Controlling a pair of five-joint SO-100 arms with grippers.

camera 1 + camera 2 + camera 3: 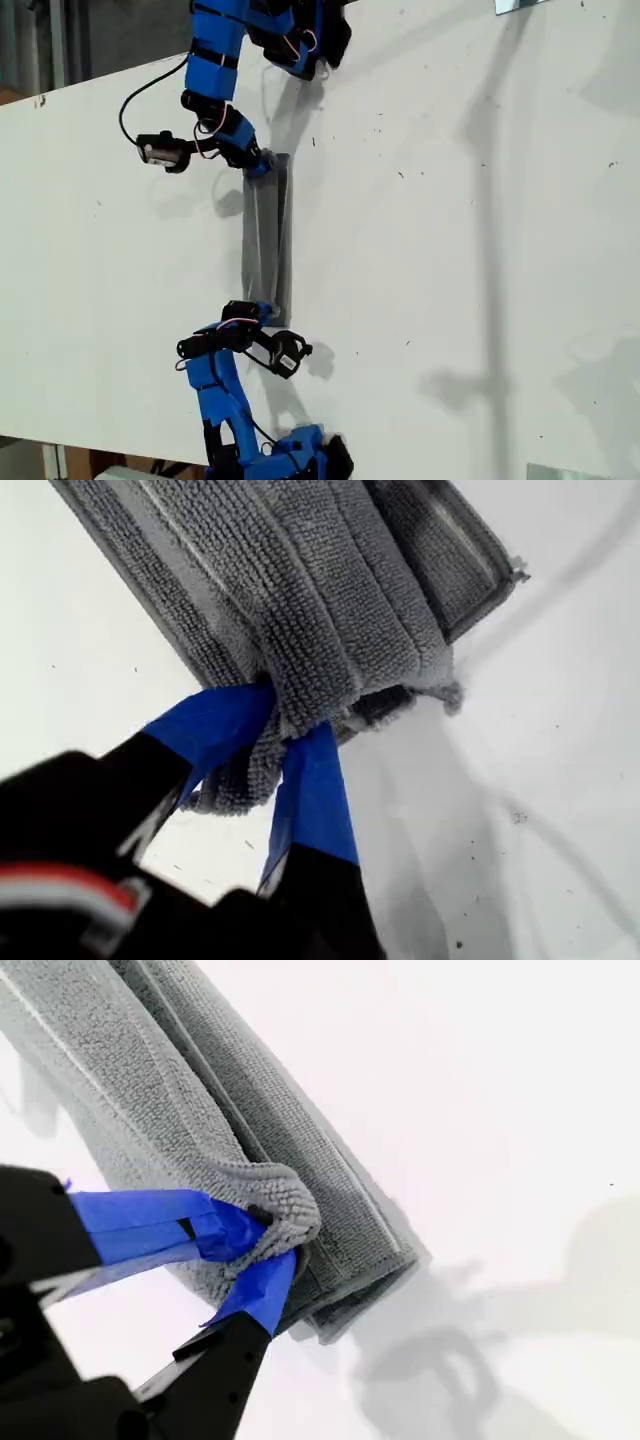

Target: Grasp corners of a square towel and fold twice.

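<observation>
1. the towel [267,235] is grey looped cloth with thin pale stripes, folded into a long narrow strip lying on the white table near the middle of the exterior view.
2. its layers are stacked.
3. each end is bunched and lifted slightly, the corners [285,1205] gathered together.

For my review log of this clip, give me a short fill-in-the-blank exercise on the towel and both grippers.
1. The towel lies on the white table as a narrow ____ strip.
2. My first gripper is ____ on the towel.
3. My second gripper pinches the towel at one ____ of the strip.
4. The tape on the fingertips is ____.

Missing words: folded; shut; end; blue
</observation>
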